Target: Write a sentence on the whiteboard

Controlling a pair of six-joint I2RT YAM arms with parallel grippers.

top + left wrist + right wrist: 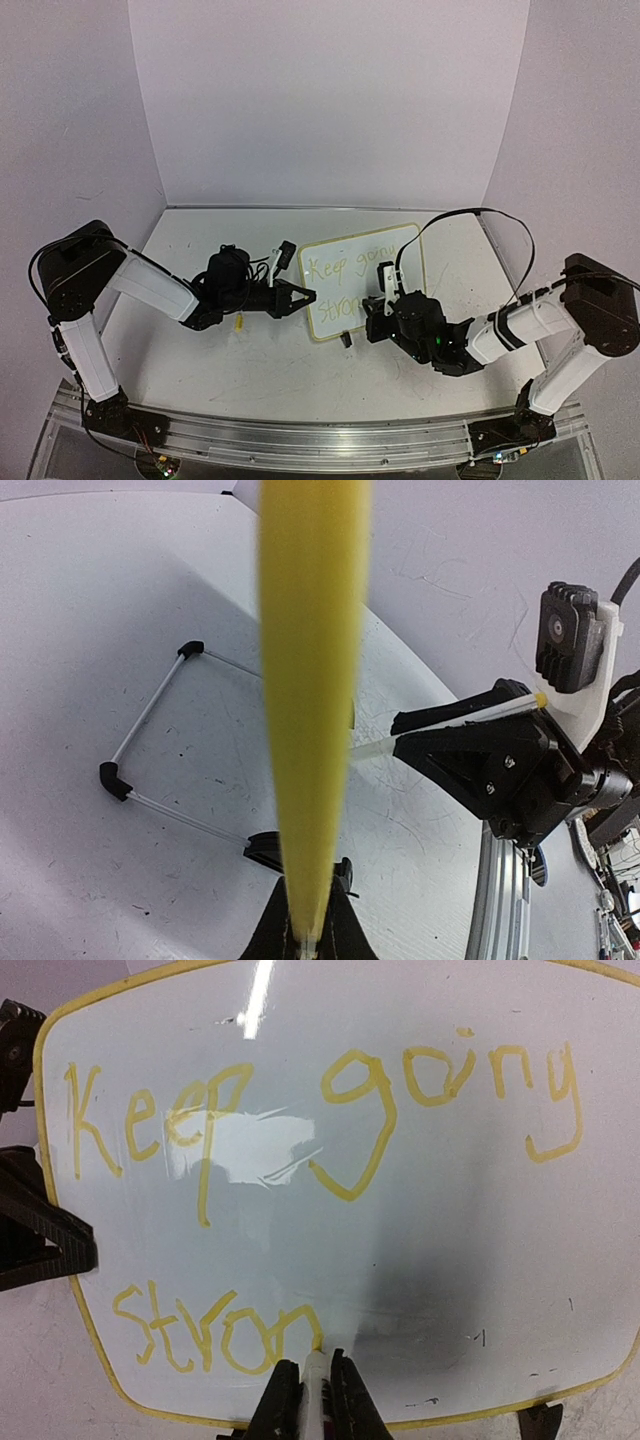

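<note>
Whiteboard point(470, 1240): propped at a tilt on the bench point(250, 370), between the two arms, nearer the right arm; white face with a thin yellow rim.
Sentence point(388, 1120): yellow handwriting in two lines. The top line reads "Keep going"; the lower line reads "stron" and ends there.
Left tool point(303, 297): closed on the whiteboard's left edge. The left wrist view shows the yellow rim edge-on, pinched between the two fingers.
Right tool point(378, 308): closed around a marker point(315, 1375), low in front of the board's face.
Marker: white barrel, gripped near its front end and pointing up at the board. Its tip touches the face just after the last letter of the lower line.
Foot point(540, 1422): small black clip under the board's lower right edge, resting on the bench.
Bench: white, scuffed, with faint grey marks around the board.
</note>
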